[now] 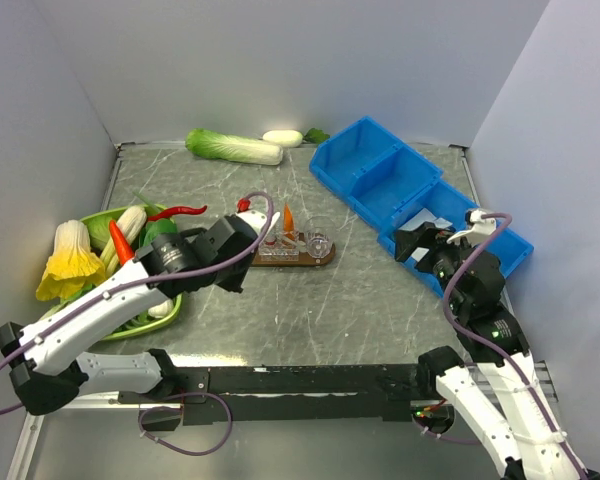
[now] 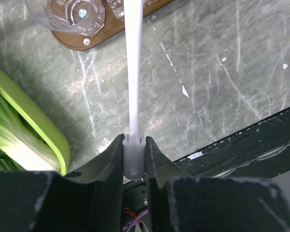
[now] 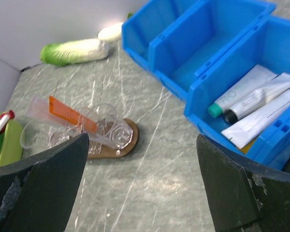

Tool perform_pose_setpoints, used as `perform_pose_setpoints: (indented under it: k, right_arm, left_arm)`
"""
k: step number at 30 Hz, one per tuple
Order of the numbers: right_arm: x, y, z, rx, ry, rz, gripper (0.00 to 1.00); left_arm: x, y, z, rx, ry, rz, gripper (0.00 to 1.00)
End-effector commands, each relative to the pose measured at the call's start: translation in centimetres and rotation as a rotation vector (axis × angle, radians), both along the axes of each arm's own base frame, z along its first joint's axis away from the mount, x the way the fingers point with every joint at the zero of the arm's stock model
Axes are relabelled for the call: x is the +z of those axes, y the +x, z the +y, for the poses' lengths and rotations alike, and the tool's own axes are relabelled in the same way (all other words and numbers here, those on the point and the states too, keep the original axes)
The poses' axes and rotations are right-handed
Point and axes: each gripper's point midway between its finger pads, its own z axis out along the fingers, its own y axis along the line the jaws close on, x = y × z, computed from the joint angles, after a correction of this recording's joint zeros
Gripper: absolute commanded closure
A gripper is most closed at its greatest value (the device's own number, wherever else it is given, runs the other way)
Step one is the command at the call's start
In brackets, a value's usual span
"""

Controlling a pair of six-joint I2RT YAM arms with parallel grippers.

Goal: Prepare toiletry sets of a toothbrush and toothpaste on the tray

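The left gripper (image 2: 134,145) has its fingers clamped on the base of a thin white toothbrush (image 2: 134,72) pointing to 12 o'clock, over the flat dark-brown wooden tray (image 2: 108,33). On the tray, an orange toothpaste tube (image 3: 70,114) leans in a clear plastic cup (image 3: 106,126). At the tray's 3 o'clock, the right gripper (image 3: 141,139) hangs wide open and empty, by blue plastic bins (image 3: 183,53).

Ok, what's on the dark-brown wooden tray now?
Clear plastic cups stand on the tray, one holding the tilted orange toothpaste tube.
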Motion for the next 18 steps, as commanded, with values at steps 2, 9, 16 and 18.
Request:
perform_pose_setpoints:
  k: [2,9,16,18]
  right_arm:
    - [0.2,-0.1,1.6,0.094,0.044,-0.006,0.01]
    - [0.0,0.4,1.2,0.085,-0.003,-0.004,0.01]
    - [0.4,2.6,-0.2,0.023,-0.012,0.007,0.01]
    - [0.2,3.6,-0.7,0.001,0.0,0.021,0.01]
  left_arm:
    - [1.4,0.3,-0.5,-0.03,-0.006,0.054,0.99]
    - [0.2,2.3,0.0,0.039,0.062,0.11,0.99]
    - [0.8,4.3,1.7,0.106,0.16,0.018,0.99]
    - [0.5,4.2,1.4,0.089,0.157,0.029,0.99]
